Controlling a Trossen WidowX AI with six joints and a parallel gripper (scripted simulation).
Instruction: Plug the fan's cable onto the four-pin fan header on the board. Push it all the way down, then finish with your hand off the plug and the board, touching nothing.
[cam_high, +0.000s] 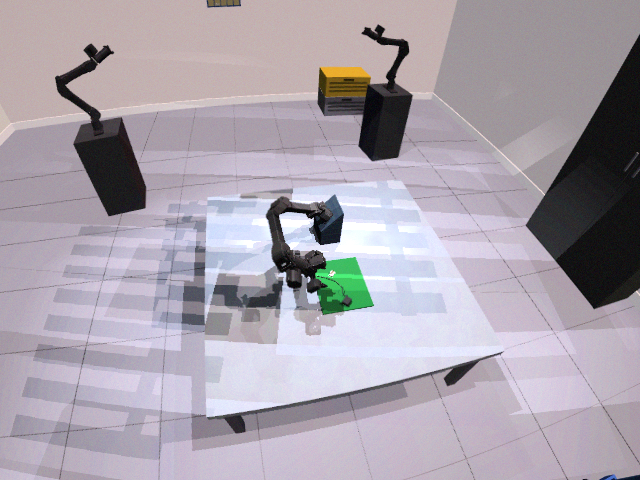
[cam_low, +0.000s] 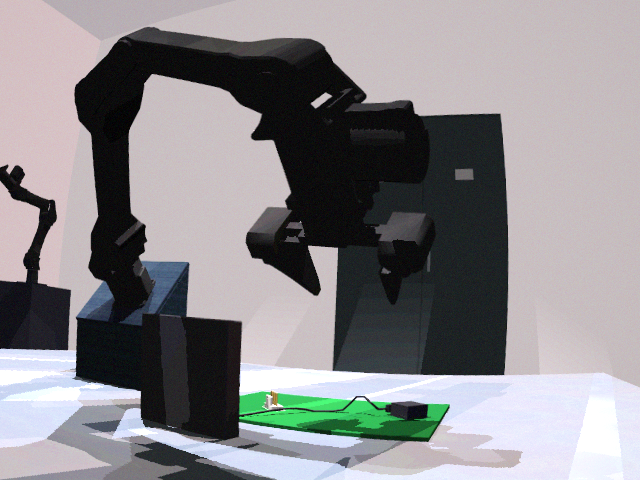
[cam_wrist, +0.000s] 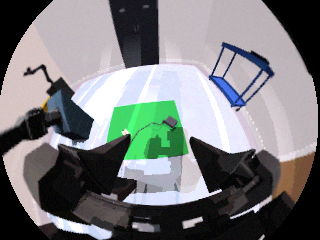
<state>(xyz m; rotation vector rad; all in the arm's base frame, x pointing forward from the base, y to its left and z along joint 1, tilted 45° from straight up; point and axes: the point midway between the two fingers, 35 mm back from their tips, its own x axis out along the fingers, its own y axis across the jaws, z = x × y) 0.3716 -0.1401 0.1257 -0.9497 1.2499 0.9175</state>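
Observation:
The green board (cam_high: 357, 279) (cam_low: 435, 415) (cam_wrist: 165, 107) lies flat on the table. A small white header (cam_high: 331, 273) (cam_low: 271, 407) (cam_wrist: 125, 132) stands on it, its gold pins showing in the exterior view with no plug over them. A thin black cable (cam_low: 360, 396) (cam_wrist: 150, 123) runs across the board from a small black block (cam_high: 346, 300) (cam_low: 408, 410) (cam_wrist: 171, 121). The cable's other end is hidden, behind a dark upright block in the exterior view and behind a finger in the wrist view; no plug can be made out. My gripper (cam_low: 355, 298) (cam_wrist: 160, 138) is wide open and empty, high above the board.
The dark upright block (cam_low: 191, 377) stands on the table (cam_high: 392, 330) beside the board. The arm's base sits on a blue sloped stand (cam_high: 332, 229) (cam_low: 108, 351) (cam_wrist: 75, 120) behind the board. Two more arms on pedestals stand farther off on the floor.

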